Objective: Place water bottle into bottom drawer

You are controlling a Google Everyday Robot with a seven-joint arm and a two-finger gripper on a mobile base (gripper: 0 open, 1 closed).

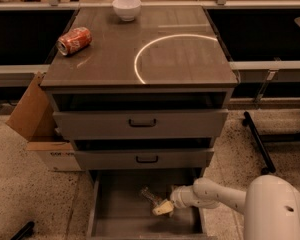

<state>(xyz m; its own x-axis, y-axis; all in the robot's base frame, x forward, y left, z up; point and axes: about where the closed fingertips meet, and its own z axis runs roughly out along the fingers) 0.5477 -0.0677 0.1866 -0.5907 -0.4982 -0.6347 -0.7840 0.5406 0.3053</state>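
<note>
A grey cabinet with three drawers is seen from above and in front, and everything else is placed against it. The white robot arm is seen at the cabinet's lower right, reaching leftward into its lowest level. A cardboard box is set on the floor against the cabinet's left side, with a flap raised. The cabinet's worktop is marked by a bright curved line of light.

The bottom drawer is pulled well out at the cabinet's foot, its plain floor exposed. The two upper drawers (each with a black handle) are drawn out only slightly.

An orange-red soda can is laid on its side near the middle of the cabinet's left edge, and a white bowl is set at its back edge, towards the middle.

The water bottle is found inside the bottom drawer, right of the drawer's middle, tilted. The end effector is held low inside the same drawer, right against the bottle's lower right end. It is open, not clamped on the bottle.
</note>
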